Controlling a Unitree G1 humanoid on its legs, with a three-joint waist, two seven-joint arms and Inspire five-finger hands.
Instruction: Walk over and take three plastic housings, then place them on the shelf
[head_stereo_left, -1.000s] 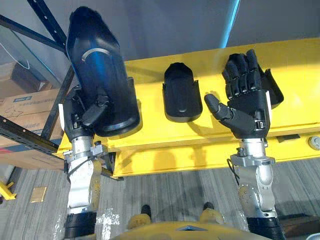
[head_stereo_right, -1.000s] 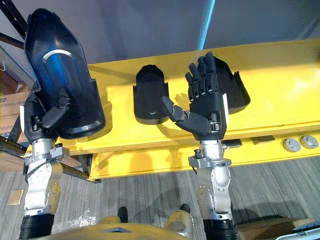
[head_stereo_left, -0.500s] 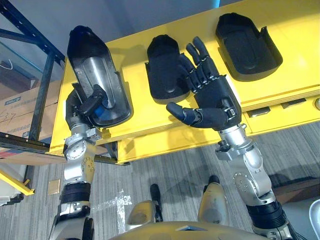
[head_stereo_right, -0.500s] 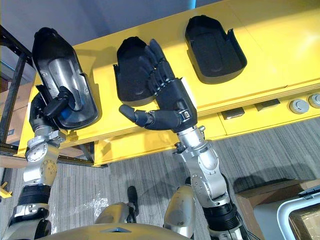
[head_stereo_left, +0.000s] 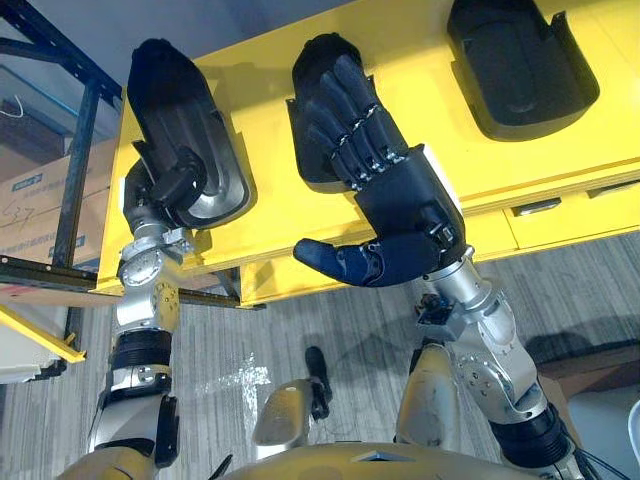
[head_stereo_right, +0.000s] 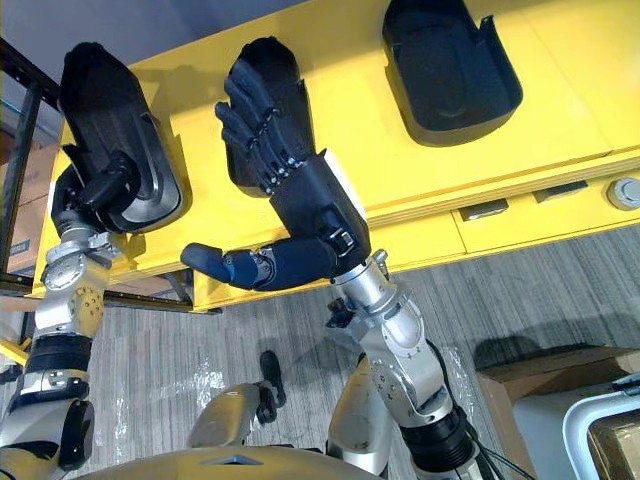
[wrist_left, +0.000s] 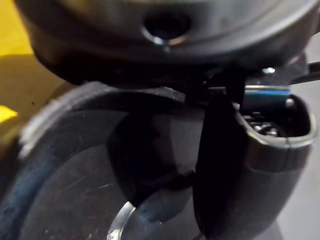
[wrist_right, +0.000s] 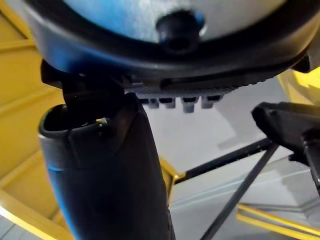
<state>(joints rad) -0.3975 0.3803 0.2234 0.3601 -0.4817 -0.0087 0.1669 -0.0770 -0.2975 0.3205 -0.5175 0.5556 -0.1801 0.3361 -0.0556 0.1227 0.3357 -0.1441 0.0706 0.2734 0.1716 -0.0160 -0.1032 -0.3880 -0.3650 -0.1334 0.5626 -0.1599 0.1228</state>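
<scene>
Left hand (head_stereo_left: 165, 192) at 10 o'clock: thumb hooked over the near rim of the first housing (head_stereo_left: 180, 120), pinching it against the palm. The housing is hollow side up, over the left end of the yellow bench (head_stereo_left: 560, 160). Across to the right hand (head_stereo_left: 400, 205), dead centre: fingers (head_stereo_left: 355, 135) straight and slightly spread, thumb flung wide toward 8 o'clock, gripping nothing. It covers the near half of the middle housing (head_stereo_left: 318, 62) at 12 o'clock; whether it touches, I cannot tell. The third housing (head_stereo_left: 520, 65) lies on the bench at 1 o'clock, hollow side up, well apart from both hands. At 9 o'clock, a blue rack (head_stereo_left: 84, 150) with cardboard boxes (head_stereo_left: 30, 210).
</scene>
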